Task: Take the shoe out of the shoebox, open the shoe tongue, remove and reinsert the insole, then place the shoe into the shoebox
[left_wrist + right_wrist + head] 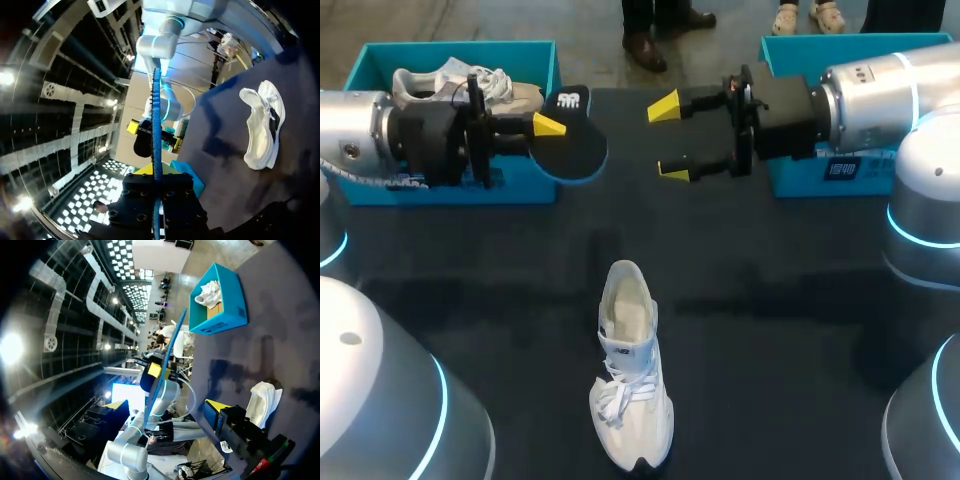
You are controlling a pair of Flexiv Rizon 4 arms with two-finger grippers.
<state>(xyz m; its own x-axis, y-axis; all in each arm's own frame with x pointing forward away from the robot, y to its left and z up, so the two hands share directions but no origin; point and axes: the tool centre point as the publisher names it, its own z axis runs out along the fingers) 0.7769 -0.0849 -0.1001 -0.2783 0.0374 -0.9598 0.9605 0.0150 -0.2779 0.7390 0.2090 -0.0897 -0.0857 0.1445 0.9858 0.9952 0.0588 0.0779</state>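
Observation:
A white shoe point(631, 370) point(262, 127) lies on the dark table in front of me, toe toward me and its opening facing up; it also shows beside the left gripper and under the right one point(262, 400). My left gripper point(546, 134) is shut on the dark, blue-edged insole point(572, 145) and holds it in the air in front of the left shoebox point(520, 185). From the left wrist the insole point(156, 120) appears edge-on between the fingers. My right gripper point(668, 138) stands open a little to the insole's right, facing it, with nothing between its fingers.
The teal left shoebox holds a second white shoe point(470, 85); from the right wrist this box point(227, 322) shows with that shoe point(209, 292) inside. Another teal box point(800, 180) sits at the back right, under my right arm.

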